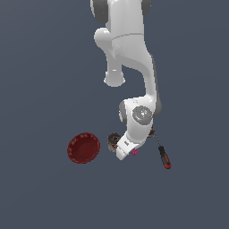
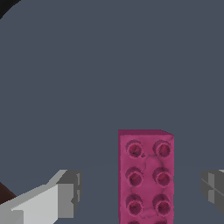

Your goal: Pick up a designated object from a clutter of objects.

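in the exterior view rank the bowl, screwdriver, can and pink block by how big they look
1. Dark red bowl, clearly the largest.
2. Screwdriver, long but thin.
3. Small can, partly hidden by the arm, so its rank against the screwdriver is unsure.
4. Pink block, smallest, though only a sliver shows past the arm.

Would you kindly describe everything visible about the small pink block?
The pink block is a bright magenta studded brick that looks like plastic, with two rows of round studs on its top face. It lies flat on the grey floor. In the wrist view it sits between the two open fingers of the gripper, with a gap on each side, so nothing grips it yet; its near end is cut off by the picture's edge. In the exterior view only a small pink corner shows beneath the robot's hand.
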